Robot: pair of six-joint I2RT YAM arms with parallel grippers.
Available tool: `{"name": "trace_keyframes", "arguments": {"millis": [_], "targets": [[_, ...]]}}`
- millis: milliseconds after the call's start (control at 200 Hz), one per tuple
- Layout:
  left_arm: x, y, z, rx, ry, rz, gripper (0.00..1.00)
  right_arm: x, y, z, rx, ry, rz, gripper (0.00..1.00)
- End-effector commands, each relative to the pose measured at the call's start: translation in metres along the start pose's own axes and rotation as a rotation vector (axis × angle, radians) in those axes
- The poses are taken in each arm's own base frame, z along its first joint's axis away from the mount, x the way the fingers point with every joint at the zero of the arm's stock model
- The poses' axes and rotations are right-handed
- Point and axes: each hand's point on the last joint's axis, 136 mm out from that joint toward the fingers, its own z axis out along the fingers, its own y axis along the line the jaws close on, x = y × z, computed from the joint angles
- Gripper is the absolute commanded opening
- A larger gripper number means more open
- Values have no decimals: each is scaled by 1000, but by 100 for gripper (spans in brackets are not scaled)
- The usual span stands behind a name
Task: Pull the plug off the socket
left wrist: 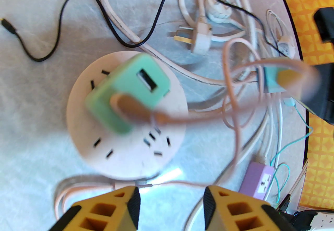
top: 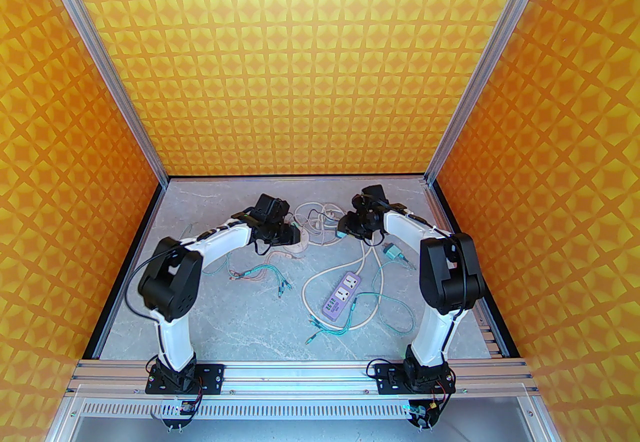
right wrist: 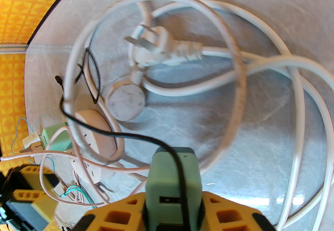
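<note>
Right gripper (right wrist: 173,203): closed on the green plug (right wrist: 173,169), clamping its two sides.
Left gripper (left wrist: 171,198): open and empty, just over the round socket's (left wrist: 125,156) near edge.
Plug position: held right of the round socket, not touching it; black cable (right wrist: 135,137) attached.
Progress: held plug judged already out; a second green plug (left wrist: 125,94) sits in the round socket.
Plug axis: long axis in line with the fingers; port face toward the wrist; prongs hidden.

A charger (left wrist: 127,91) sits atop the round socket (left wrist: 122,151) at the table's (top: 240,320) left rear; a loose plug (left wrist: 201,39) lies behind it, a power strip (top: 341,297) nearer and rightward, a second charger (right wrist: 173,172) in the right gripper (right wrist: 173,201).
</note>
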Motion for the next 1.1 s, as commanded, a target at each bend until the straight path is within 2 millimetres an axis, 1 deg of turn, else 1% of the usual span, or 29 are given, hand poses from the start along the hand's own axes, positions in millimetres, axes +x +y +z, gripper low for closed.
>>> {"name": "trace_keyframes", "arguments": {"millis": [0, 35, 105, 200, 255, 310, 395, 460, 520, 530, 630, 685, 765, 845, 915, 1005, 1095], "targets": [[7, 2, -16, -23, -9, 19, 46, -20, 26, -25, -68, -80, -38, 34], [8, 1, -19, -21, -14, 24, 46, -24, 31, -29, -78, -84, -42, 34], [11, 2, -22, -21, -11, 25, 46, -32, 49, -40, -131, -102, -54, 34], [15, 4, -22, -23, -7, 19, 47, -48, 71, -67, -167, -167, -91, 34], [16, 5, -21, -23, -9, 14, 47, -62, 83, -85, -173, -215, -110, 35], [17, 5, -20, -22, -10, 10, 47, -76, 93, -98, -185, -246, -119, 34], [17, 5, -22, -21, -12, 12, 47, -98, 105, -107, -223, -275, -103, 34], [16, 3, -24, -18, -18, 15, 47, -119, 106, -109, -229, -307, -76, 34], [15, 2, -28, -15, -25, 16, 47, -139, 99, -109, -214, -342, -48, 33], [15, 1, -29, -14, -26, 18, 47, -141, 96, -106, -207, -342, -41, 32], [14, -2, -37, -11, -41, 22, 47, -171, 71, -102, -148, -388, 3, 33], [13, -4, -43, -10, -51, 23, 47, -183, 56, -98, -123, -404, 28, 33], [13, -5, -50, -10, -63, 24, 47, -195, 31, -91, -84, -415, 64, 33], [12, -7, -59, -15, -79, 28, 47, -203, 3, -88, -57, -430, 117, 33], [12, -8, -65, -15, -88, 32, 48, -205, -23, -82, -54, -434, 173, 33], [11, -10, -69, -14, -95, 36, 48, -200, -49, -60, -48, -375, 211, 34], [10, -10, -71, -17, -100, 36, 48, -190, -62, -39, -31, -307, 211, 34]]}}
